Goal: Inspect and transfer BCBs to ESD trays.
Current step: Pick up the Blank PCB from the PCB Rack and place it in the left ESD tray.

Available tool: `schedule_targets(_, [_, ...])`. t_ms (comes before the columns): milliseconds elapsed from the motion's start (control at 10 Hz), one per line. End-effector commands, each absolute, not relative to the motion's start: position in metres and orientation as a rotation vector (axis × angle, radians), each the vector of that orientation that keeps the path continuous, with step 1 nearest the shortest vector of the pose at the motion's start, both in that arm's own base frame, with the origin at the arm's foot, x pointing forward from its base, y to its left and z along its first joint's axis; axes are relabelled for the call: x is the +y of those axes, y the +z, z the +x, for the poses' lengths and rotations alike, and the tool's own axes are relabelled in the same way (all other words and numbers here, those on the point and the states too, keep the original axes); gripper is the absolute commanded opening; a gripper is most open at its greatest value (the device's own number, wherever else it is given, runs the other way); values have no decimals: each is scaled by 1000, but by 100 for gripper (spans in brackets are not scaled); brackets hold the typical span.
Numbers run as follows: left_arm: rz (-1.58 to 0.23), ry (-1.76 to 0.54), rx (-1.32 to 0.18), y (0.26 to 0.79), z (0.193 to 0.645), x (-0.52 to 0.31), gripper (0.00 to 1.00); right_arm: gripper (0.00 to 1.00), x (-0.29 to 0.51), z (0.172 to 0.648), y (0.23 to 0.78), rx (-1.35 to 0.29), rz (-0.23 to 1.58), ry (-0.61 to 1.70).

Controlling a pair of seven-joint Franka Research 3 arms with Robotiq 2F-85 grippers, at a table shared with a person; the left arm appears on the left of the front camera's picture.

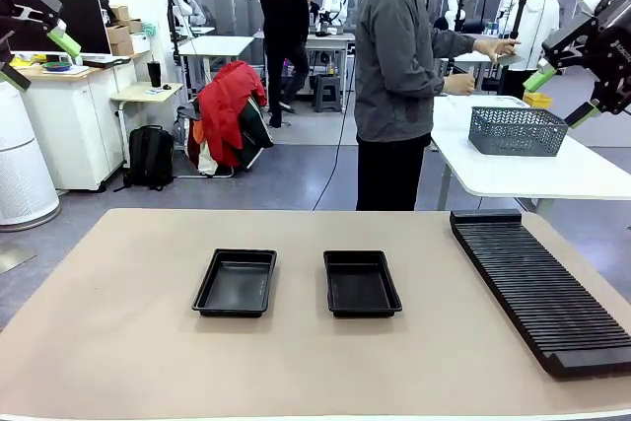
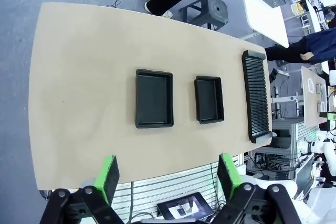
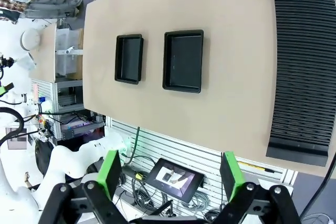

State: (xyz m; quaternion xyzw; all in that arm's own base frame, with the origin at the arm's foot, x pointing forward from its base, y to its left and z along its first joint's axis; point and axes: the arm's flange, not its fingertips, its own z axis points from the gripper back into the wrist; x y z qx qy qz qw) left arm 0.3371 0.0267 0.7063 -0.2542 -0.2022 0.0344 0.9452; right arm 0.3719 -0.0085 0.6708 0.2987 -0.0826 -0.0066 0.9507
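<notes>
**Both arms raised, trays on the table**

We hold our left gripper [image 1: 39,58] and right gripper [image 1: 562,96] well above the table [image 1: 118,332], each with its fingers spread wide and nothing between them. The left tray [image 1: 235,283] and right tray [image 1: 361,283] lie side by side mid-table, not touching. A ribbed black rack [image 1: 542,288] lies to their right. A person [image 1: 394,66] stands beyond the far edge.

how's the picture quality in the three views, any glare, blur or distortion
Front view: even, soft light, the table sharp, only a faint sheen inside the ESD trays. Left wrist view: wide-angle bend curves the table's edges. Right wrist view: same bend on the rack, no motion blur.
</notes>
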Motion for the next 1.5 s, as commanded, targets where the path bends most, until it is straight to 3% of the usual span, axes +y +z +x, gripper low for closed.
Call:
schedule_targets(0, [-511,99,-389,705,330,29,100,100,-15,364,668,-160,658,-46])
schedule_targets(700, [-503,104,-369,705,316,29,100,100,-24,363,673,-234,702,-19])
schedule_targets(1400, [-518,67,-386,709,321,29,100,100,-23,364,677,-207,674,-32])
